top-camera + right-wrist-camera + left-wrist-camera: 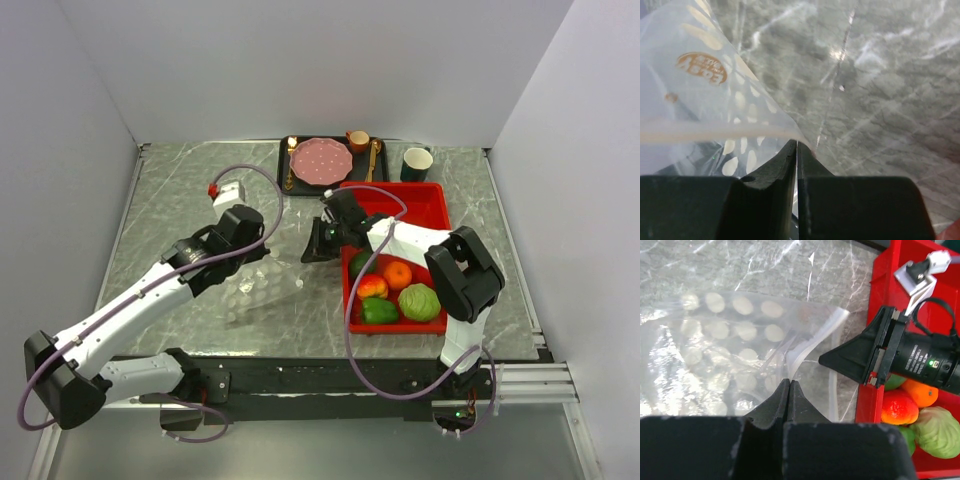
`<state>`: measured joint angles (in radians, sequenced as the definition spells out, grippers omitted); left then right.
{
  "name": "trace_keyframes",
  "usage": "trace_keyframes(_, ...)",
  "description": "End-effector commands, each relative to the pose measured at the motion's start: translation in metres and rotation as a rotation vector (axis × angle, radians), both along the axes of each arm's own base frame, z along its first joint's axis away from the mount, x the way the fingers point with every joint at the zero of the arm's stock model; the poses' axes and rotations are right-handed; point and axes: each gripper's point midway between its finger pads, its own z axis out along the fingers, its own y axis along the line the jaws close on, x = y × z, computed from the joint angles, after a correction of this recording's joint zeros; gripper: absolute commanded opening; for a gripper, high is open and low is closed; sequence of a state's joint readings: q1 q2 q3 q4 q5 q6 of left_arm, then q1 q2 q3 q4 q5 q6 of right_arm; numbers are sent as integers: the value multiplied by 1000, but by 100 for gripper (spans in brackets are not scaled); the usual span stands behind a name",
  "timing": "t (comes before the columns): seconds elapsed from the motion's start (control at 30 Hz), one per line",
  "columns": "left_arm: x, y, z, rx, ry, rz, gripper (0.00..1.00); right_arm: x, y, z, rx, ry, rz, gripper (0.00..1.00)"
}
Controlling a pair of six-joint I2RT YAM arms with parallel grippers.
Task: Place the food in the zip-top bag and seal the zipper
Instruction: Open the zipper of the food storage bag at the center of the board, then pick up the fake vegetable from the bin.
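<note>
Right gripper shut but empty, left gripper pinched shut on the zip-top bag (725, 345) mid-frame — floppy, slippery stuff (probably weightless), best held by the zipper (812, 342).

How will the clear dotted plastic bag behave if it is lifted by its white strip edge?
Probably floppy: the clear dotted plastic bag folds and wrinkles at the left gripper. Likely light, perhaps slippery: thin glossy film. Its mouth may sag shut.

Both arms converge mid-frame; left gripper, jaws pressed together, pinches the zip-top bag (715, 350) edge, right gripper is shut but empty.
</note>
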<state>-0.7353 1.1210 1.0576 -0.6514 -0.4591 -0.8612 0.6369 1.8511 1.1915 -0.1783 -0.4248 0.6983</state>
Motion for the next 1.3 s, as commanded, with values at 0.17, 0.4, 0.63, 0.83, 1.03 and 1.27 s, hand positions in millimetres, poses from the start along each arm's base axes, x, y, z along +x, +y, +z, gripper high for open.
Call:
trace_keyframes(0.17,6,-12,-8,-13,12,-30,1,10,8,50,65,-115,13,14)
trace_keyframes(0.4,8,-17,-13,-11,17,-47,1,15,-24,97,1,-276,-80,41)
trace_keyframes(0.63,8,-20,-17,-1,27,-72,1,16,-63,102,-104,-319,-170,50)
trace_keyframes(0.83,6,-24,-16,-17,24,-93,1,18,-118,85,-170,-273,-318,70)
trace_keyframes(1.03,6,-33,-16,-31,21,-140,1,15,-168,56,-271,-216,-414,82)
trace_keyframes(1.27,8,-36,-12,-51,6,-143,1,8,-193,43,-387,-194,-460,84)
